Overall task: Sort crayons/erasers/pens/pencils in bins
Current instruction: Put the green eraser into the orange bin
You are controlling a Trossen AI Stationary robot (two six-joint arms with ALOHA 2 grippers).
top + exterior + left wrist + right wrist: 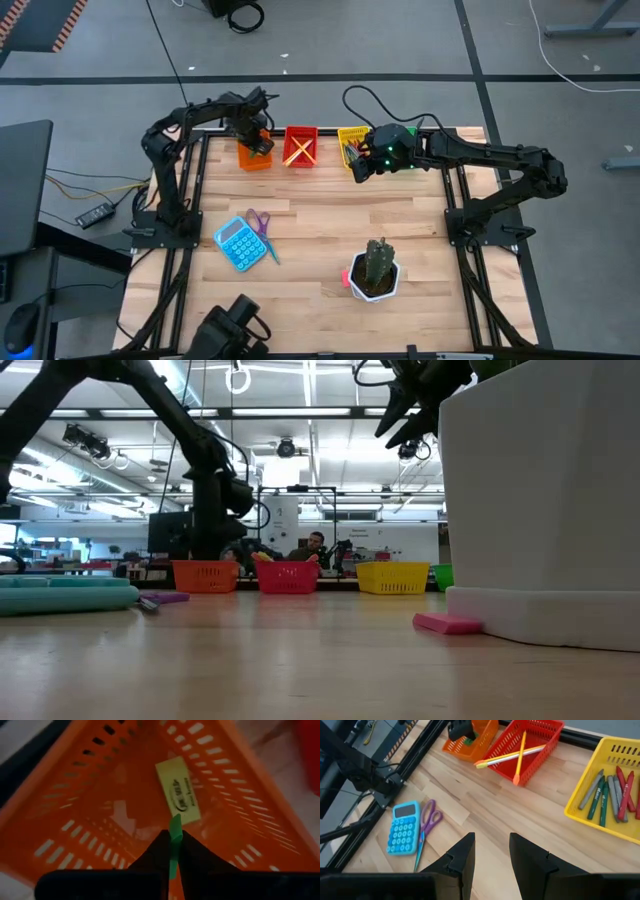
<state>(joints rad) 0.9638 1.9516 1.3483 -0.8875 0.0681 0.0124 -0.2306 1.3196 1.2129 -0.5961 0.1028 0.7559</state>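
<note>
My left gripper (258,140) points down into the orange bin (75,795) at the table's far edge, shut on a small green eraser (175,826). A pale yellow-green eraser (178,790) lies flat on that bin's floor. The red bin (530,740) holds three crossed pencils (520,751). The yellow bin (620,755) holds several crayons (607,790). My right gripper (492,852) hangs open above the table in front of the yellow bin (352,140), with nothing between its fingers. A pink eraser (448,623) lies flat on the table beside the white pot. My left gripper pinches the green eraser between its two fingers, which come from above and point down. The eraser's free end (175,822) sticks out past the fingertips (192,850). It is lifted clear, above the orange bin's floor and the yellow-green eraser.
A blue calculator (237,243) and purple-handled scissors (262,230) lie at the table's left. The white cactus pot (375,270) stands at the near middle. A green bin (441,575) shows to the right of the yellow one. Bare wood lies between bins and pot.
</note>
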